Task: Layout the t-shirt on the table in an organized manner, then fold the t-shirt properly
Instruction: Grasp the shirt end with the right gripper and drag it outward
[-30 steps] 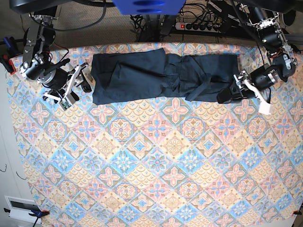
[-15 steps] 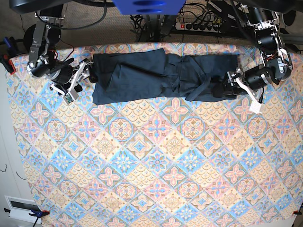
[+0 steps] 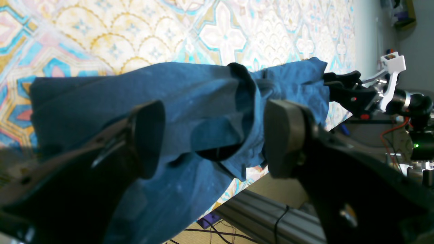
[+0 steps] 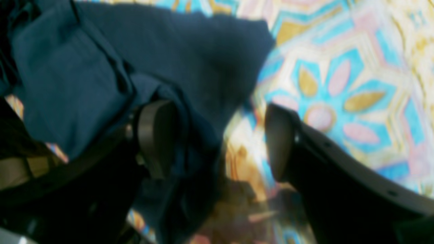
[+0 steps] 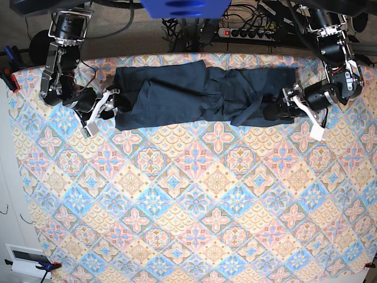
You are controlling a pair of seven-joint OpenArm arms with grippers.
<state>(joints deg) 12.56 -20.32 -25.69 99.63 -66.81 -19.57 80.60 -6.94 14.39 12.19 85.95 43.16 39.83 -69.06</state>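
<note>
Fingers [image 3: 145, 135] of the left gripper [image 5: 275, 112] are gaping around the t-shirt's [image 5: 200, 94] 3 o'clock end — the right gripper [image 5: 113, 101] is spreading wide at its 9 o'clock edge, holding nothing, above the desk [image 5: 194, 206].

The t-shirt [image 5: 200, 97] is soft, matt, creased cloth. The counter [image 5: 194, 206] wears smooth printed cloth. The left claw [image 3: 213, 139] has matt dark plastic-looking fingers [image 3: 284, 135].

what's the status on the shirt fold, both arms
Left gripper open, jaws straddling the t-shirt at its end. Right gripper open at the opposite edge, one finger above cloth. T-shirt bunched in a long band along the table far edge. Nothing in the way.
</note>
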